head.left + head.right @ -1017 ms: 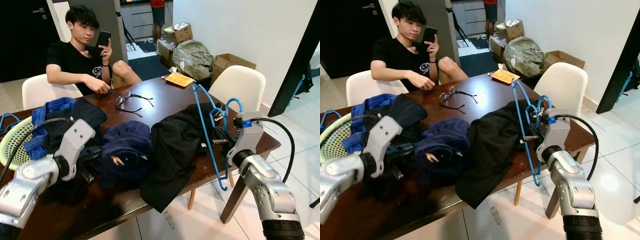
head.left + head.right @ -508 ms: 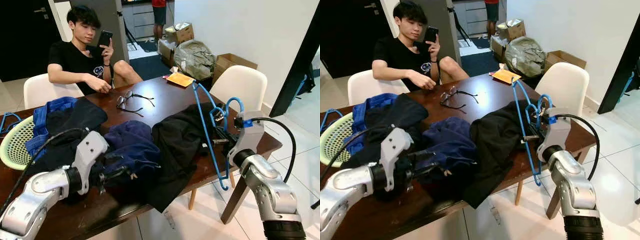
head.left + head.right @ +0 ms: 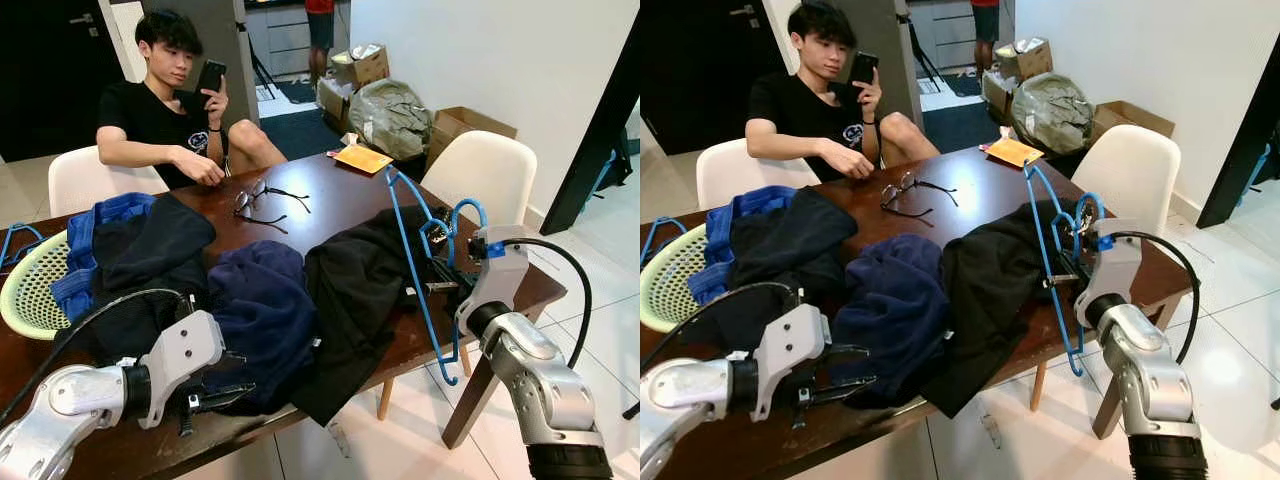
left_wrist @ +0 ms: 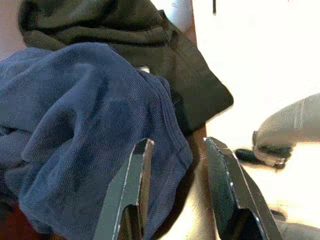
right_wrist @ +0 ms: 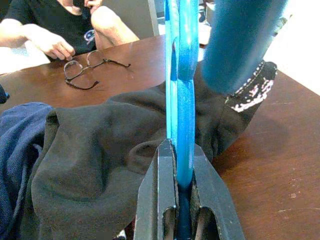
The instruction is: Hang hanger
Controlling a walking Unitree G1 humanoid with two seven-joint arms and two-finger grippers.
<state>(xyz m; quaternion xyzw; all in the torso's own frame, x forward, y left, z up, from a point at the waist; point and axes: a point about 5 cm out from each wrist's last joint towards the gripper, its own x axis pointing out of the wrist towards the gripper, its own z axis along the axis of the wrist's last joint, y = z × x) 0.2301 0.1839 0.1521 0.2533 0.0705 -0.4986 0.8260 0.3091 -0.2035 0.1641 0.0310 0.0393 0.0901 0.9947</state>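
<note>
A blue plastic hanger (image 3: 410, 250) stands upright at the table's right edge, and my right gripper (image 3: 441, 277) is shut near its hook. The right wrist view has the hanger (image 5: 180, 95) clamped between the fingers (image 5: 159, 170). A black garment (image 3: 360, 280) lies on the table beside the hanger, draping over the front edge. A navy garment (image 3: 262, 312) lies to its left. My left gripper (image 3: 218, 396) is open at the near table edge, at the navy garment's hem (image 4: 85, 115). Nothing is between its fingers (image 4: 140, 160).
A person sits at the far side holding a phone (image 3: 207, 76). Glasses (image 3: 262, 197) and a yellow envelope (image 3: 360, 158) lie on the brown table (image 3: 320, 210). A green basket (image 3: 25, 292) with blue and dark clothes is at the left, a white chair (image 3: 487, 170) at the right.
My left arm has drawn back and down to the near table edge, off the clothes pile, and the navy garment now lies spread out. The right gripper and hanger have not moved.
</note>
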